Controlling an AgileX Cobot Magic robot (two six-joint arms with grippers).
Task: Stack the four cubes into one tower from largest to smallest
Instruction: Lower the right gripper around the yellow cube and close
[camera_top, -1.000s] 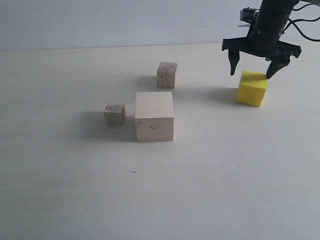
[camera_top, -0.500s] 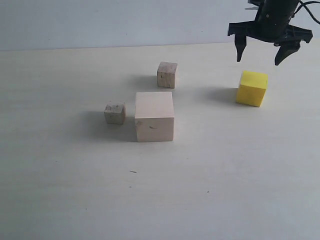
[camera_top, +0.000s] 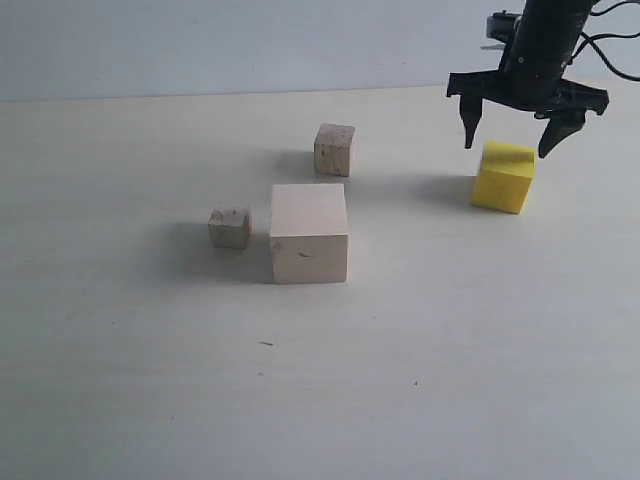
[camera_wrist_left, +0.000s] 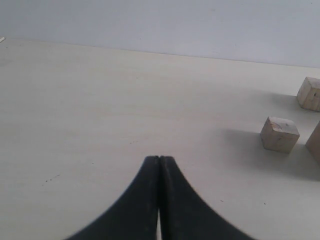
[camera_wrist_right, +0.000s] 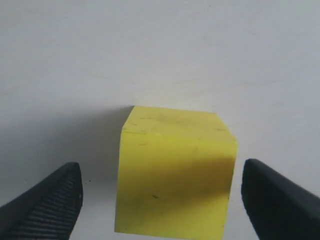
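1 yellow cube (camera_top: 503, 177) below right gripper (camera_top: 506, 151)

The large pale wooden cube (camera_top: 309, 233) sits flat on the table (camera_top: 150, 380) near its middle, front face square to the exterior view and bearing a small dark mark. Close beside it, with a narrow gap, on the side away from the yellow cube, stands the smallest pale wooden cube (camera_top: 229, 227), upright and speckled dark along its top edge. The other small pale wooden cube (camera_top: 334, 149), a little bigger and also flecked, lies apart behind the large one, toward the table's far edge. The bright yellow cube (camera_top: 503, 176) rests well apart from all three, near the far edge, turned slightly, with shadow across its top. Each cube stands alone on the table, none on another.
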